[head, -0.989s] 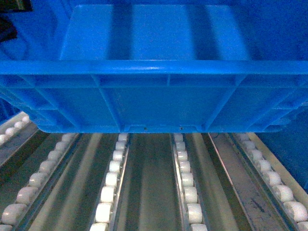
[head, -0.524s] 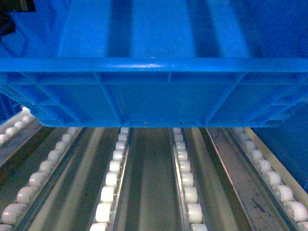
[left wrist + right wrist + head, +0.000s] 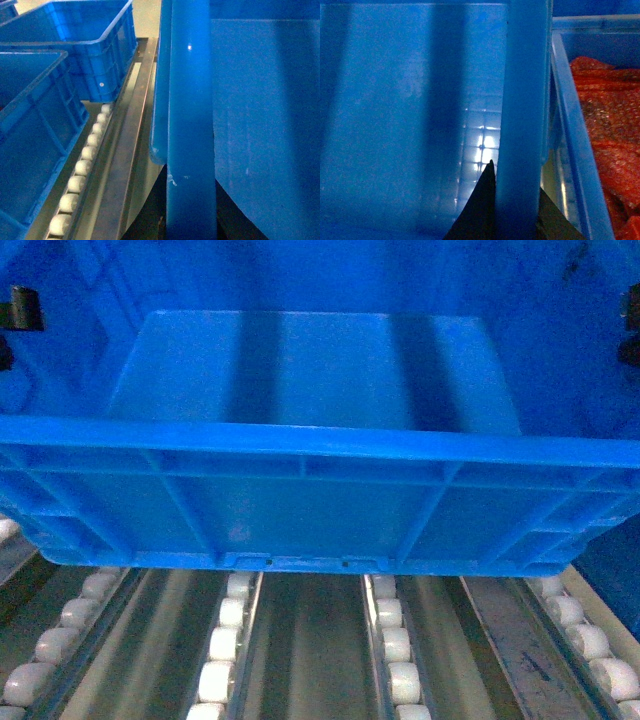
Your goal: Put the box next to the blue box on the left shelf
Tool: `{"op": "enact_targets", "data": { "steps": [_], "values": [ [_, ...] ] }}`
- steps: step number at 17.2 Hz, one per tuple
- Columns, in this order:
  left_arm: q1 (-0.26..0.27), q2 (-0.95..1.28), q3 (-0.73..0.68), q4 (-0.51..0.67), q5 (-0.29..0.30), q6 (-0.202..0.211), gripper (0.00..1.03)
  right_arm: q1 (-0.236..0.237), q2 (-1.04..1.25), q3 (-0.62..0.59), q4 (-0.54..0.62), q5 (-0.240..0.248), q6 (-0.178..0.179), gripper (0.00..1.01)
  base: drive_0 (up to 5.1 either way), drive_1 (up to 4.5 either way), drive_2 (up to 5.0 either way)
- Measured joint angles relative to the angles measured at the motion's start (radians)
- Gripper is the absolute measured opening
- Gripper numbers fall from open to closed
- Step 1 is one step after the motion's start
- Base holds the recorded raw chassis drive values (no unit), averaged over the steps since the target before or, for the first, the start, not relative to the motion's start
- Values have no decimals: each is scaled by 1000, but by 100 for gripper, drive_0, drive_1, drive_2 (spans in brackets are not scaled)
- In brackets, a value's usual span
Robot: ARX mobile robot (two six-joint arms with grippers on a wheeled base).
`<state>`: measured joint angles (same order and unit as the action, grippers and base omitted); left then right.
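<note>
Filling view: bright-blue ribbed box (image 3: 320, 490), thick rim; both fingers' state unclear.

Box (image 3: 405, 115) rim vertical thru frame, dark hand (image 3: 492, 210) tips astride it; red mesh-filled crate (image 3: 580, 150) just right.

Pale floor (image 3: 145, 17) beyond rack; neighbouring blue crates (image 3: 75, 45); red mesh (image 3: 610, 125) in right crate.

Left end effector (image 3: 22, 308) and right end effector (image 3: 629, 325) each clamp a rim.
</note>
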<state>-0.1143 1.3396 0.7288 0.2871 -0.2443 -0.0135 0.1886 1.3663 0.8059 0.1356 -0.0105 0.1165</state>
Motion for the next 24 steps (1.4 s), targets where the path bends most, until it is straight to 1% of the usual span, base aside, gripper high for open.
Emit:
{"op": "enact_targets", "data": {
  "steps": [2, 3, 4, 5, 7, 9, 10, 11, 12, 13, 14, 17, 20, 21, 22, 23, 24],
  "values": [
    [63, -21, 29, -74, 42, 21, 8, 37, 0, 31, -62, -19, 34, 8, 0, 0, 0],
    [88, -39, 31, -105, 53, 37, 8, 59, 0, 32, -84, -27, 56, 8, 0, 0, 0],
    [105, -47, 31, -134, 61, 46, 8, 74, 0, 32, -96, -32, 75, 8, 0, 0, 0],
    [117, -45, 31, -154, 71, 49, 8, 90, 0, 29, -107, -30, 87, 8, 0, 0, 0],
    [122, -31, 28, -195, 83, 52, 8, 114, 12, 22, -125, -15, 98, 8, 0, 0, 0],
    [121, -2, 8, -207, 84, 51, 8, 118, 47, 15, -145, -19, 109, 8, 0, 0, 0],
    [119, 18, 0, -233, 84, 47, 8, 119, 67, 7, -143, -24, 119, 8, 0, 0, 0],
    [120, 31, -2, -251, 79, 33, 8, 119, 70, 8, -144, -33, 115, 8, 0, 0, 0],
    [128, 38, -2, -253, 69, 38, 8, 119, 72, 8, -143, -48, 126, 8, 0, 0, 0],
    [148, 61, -2, -249, 75, 41, 8, 131, 72, 8, -144, -58, 135, 8, 0, 0, 0],
    [161, 71, -5, -249, 85, 43, 8, 141, 72, 8, -143, -58, 145, 8, 0, 0, 0],
    [180, 80, -14, -246, 87, 50, 9, 161, 72, 8, -150, -55, 156, 8, 0, 0, 0],
    [193, 87, -17, -235, 93, 65, 9, 167, 72, 11, -156, -52, 165, 8, 0, 0, 0],
    [194, 88, -18, -221, 94, 69, 9, 173, 72, 12, -157, -39, 151, 12, 0, 0, 0],
    [198, 93, -30, -159, 88, 87, 17, 174, 71, 7, -143, -87, 137, 22, 0, 0, 0],
    [183, 111, -32, -113, -11, 93, 31, 195, 60, -2, -117, -119, 119, 34, 0, 0, 0],
    [170, 113, -32, -78, -43, 67, 40, 198, 48, 2, -87, -148, 109, 44, 0, 0, 0]
  ]
}}
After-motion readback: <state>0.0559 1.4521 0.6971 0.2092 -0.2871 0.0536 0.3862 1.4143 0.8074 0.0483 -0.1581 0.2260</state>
